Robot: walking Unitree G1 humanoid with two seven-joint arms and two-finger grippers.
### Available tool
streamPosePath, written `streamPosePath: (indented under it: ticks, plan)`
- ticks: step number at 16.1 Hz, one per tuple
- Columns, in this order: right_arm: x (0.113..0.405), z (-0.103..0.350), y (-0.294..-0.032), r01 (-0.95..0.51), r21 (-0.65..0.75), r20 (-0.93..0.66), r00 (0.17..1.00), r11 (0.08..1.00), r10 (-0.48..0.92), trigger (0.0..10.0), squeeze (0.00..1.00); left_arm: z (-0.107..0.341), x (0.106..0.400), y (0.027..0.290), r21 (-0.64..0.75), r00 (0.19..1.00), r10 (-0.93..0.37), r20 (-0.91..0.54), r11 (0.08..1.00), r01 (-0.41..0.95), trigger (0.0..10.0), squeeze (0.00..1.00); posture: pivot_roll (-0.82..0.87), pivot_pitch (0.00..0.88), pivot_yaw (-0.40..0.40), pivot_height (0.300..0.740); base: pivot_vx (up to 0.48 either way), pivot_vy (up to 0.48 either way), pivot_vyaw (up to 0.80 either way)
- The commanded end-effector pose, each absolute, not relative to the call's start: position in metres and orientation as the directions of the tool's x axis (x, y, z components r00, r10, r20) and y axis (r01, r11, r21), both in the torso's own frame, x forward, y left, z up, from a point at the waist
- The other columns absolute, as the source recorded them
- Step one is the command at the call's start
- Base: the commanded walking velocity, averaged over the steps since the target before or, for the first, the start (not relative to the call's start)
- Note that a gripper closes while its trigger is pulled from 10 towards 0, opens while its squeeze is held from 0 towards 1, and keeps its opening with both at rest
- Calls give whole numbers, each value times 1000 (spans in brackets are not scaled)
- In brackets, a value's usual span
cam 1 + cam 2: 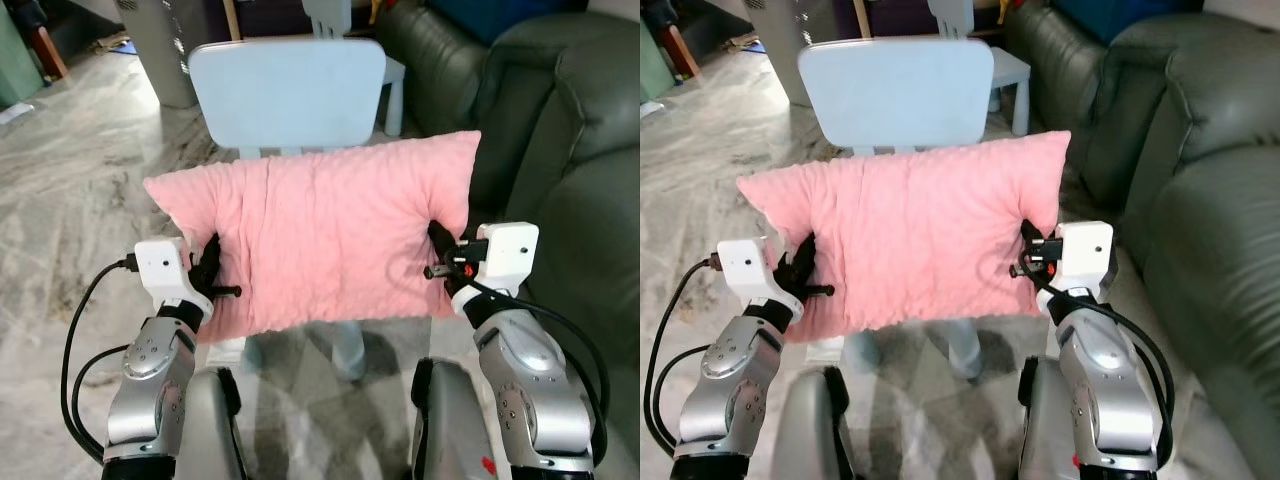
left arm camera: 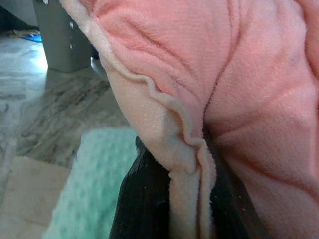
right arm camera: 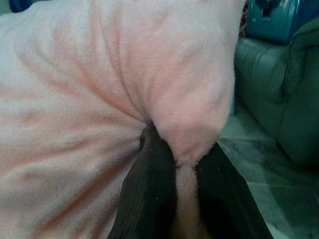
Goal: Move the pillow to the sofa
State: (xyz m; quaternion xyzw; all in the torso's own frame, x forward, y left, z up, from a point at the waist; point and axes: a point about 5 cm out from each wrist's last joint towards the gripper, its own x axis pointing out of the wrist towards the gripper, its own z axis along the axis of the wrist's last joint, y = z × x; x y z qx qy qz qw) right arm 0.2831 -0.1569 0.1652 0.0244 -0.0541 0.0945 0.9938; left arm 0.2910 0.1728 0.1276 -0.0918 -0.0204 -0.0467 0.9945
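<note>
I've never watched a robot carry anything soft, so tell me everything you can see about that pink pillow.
The pink pillow is a plump rectangle of fuzzy, plush-looking fabric with a sewn seam around its edge. It is held up in the air, spread wide in front of a pale blue chair, with the dark green sofa to the robot's right. The left gripper pinches its left edge and the right gripper its right edge, the fabric puckering between the black fingers.

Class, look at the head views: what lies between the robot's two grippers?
The pink pillow spans the gap, pinched at its ends by the left gripper and right gripper, seen in both eye views.
</note>
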Motion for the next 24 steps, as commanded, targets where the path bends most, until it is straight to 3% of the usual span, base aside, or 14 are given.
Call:
streamPosePath:
  ticks: [1, 16, 21, 24]
  plan:
    - [283, 176, -159, -176, 32, 155, 973, 984, 169, 10000, 0, 129, 291, 179, -163, 997, -65, 47, 984, 72, 10000, 0, -148, 0, 62, 513, 0, 0, 0]
    - [282, 176, -161, -170, 43, 148, 976, 984, 162, 10000, 0, 127, 294, 173, -155, 994, -99, 43, 982, 105, 10000, 0, -165, 0, 71, 708, 0, 0, 0]
    - [280, 178, -161, -169, 50, 156, 975, 984, 160, 10000, 0, 126, 294, 172, -160, 993, -108, 39, 981, 113, 10000, 0, -170, 0, 70, 712, 0, 0, 0]
    - [280, 182, -162, -172, 46, 170, 972, 984, 162, 10000, 0, 125, 294, 168, -170, 991, -124, 43, 977, 130, 10000, 0, -173, 0, 69, 740, 0, 0, 0]
